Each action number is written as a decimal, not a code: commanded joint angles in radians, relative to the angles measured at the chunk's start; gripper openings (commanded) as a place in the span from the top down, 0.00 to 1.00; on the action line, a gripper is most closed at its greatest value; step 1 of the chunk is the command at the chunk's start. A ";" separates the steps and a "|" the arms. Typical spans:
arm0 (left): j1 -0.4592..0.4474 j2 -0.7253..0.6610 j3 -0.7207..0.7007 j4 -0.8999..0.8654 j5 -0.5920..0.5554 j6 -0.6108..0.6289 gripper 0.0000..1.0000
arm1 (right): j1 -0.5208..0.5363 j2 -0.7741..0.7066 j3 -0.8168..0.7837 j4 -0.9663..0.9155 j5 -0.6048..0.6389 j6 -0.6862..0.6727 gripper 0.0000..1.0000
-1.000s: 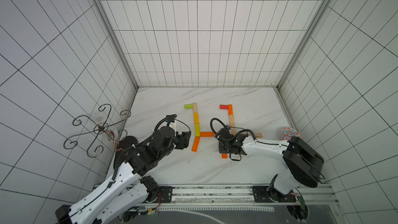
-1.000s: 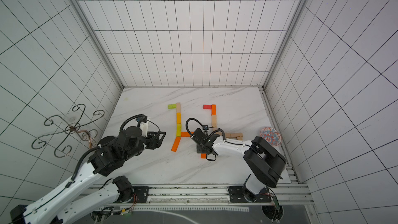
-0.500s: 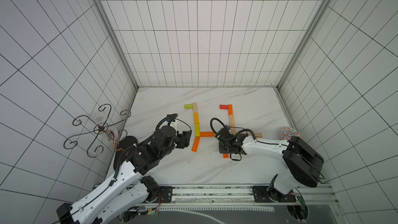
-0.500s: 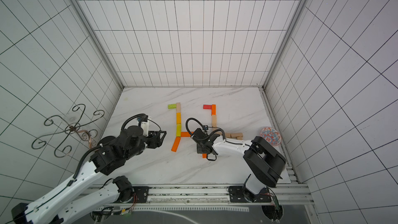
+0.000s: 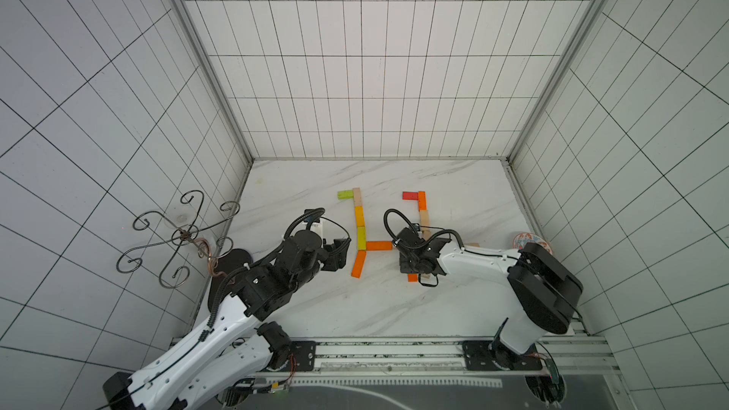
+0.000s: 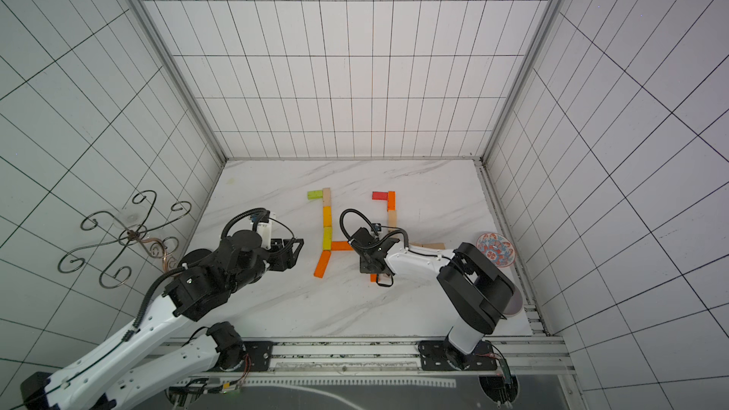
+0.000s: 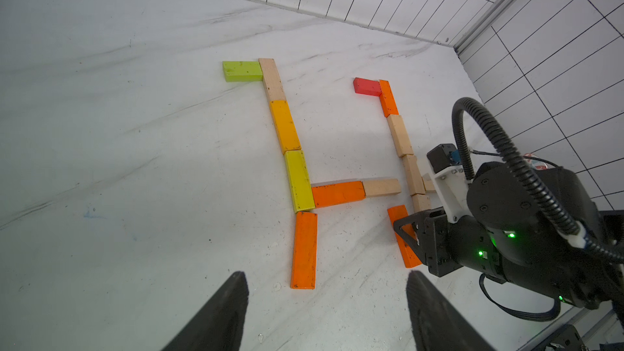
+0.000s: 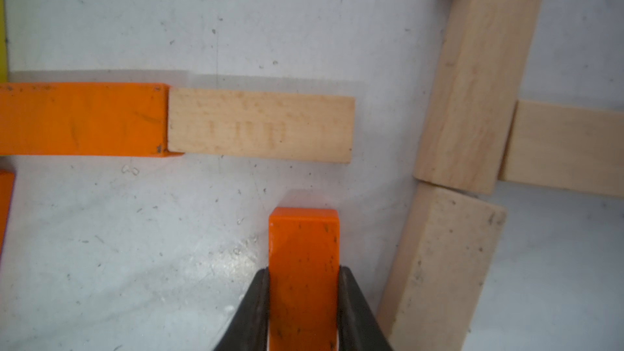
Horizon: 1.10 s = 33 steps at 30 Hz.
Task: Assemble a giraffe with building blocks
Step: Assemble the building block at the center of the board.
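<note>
Two flat block figures lie on the marble table (image 5: 315, 309). The left one runs from a green block (image 5: 344, 194) down a column to a lime block (image 5: 361, 238), an orange bar (image 8: 81, 119), a wood block (image 8: 261, 130) and a slanted orange leg (image 7: 304, 251). The right one starts at a red block (image 5: 410, 195) and continues in an orange block, then wood blocks (image 8: 472, 89). My right gripper (image 8: 304, 271) is shut on a loose orange block (image 8: 304, 241), just short of the wood block's end. My left gripper (image 7: 326, 278) hangs open near the orange leg, holding nothing.
A patterned plate (image 6: 495, 249) sits by the right wall behind my right arm. A metal scroll rack (image 5: 181, 234) hangs on the left wall. Tiled walls close three sides and a rail (image 5: 394, 349) runs along the front edge.
My right gripper's jaws have closed onto the loose orange block. My right arm has shifted slightly, and the left gripper stays open.
</note>
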 commanded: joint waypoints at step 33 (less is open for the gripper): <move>-0.002 -0.018 0.012 0.019 -0.039 0.015 0.26 | -0.030 0.104 0.101 -0.102 0.003 0.030 0.72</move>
